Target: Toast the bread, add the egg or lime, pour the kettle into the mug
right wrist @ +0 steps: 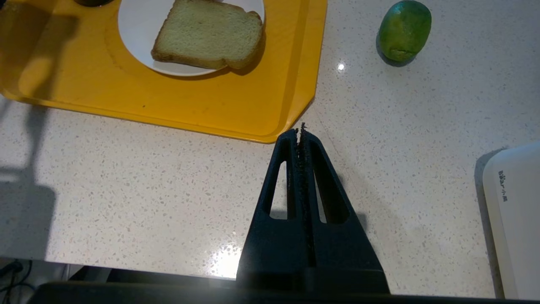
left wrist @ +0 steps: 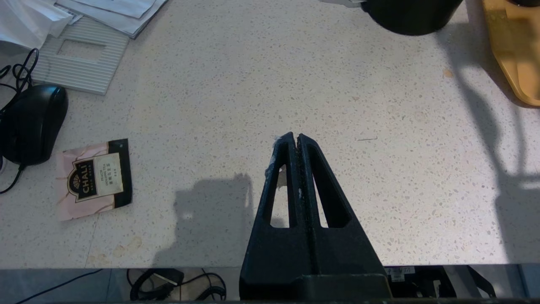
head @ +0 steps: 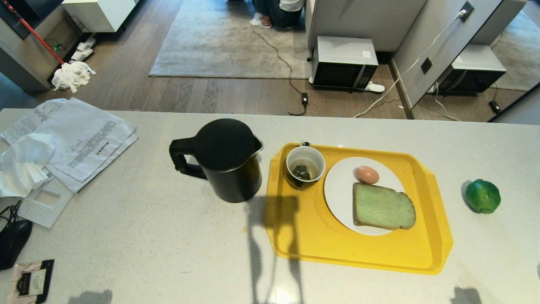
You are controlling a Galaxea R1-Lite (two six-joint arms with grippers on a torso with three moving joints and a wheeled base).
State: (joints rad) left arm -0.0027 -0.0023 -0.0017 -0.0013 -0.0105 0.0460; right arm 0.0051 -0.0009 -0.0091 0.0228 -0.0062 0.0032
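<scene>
The bread lies on a white plate on the yellow tray, with a brown egg touching its far edge. The mug holds a tea bag and stands at the tray's far left corner. Left of the tray stands the black kettle, handle to the left. The lime rests on the counter right of the tray. My left gripper is shut and empty over bare counter near the front edge. My right gripper is shut and empty by the tray's near right corner.
Papers and tissue cover the counter's far left. A black mouse, a ribbed plate and a tea sachet lie at the near left. A white appliance stands at the near right. A microwave sits on the floor beyond.
</scene>
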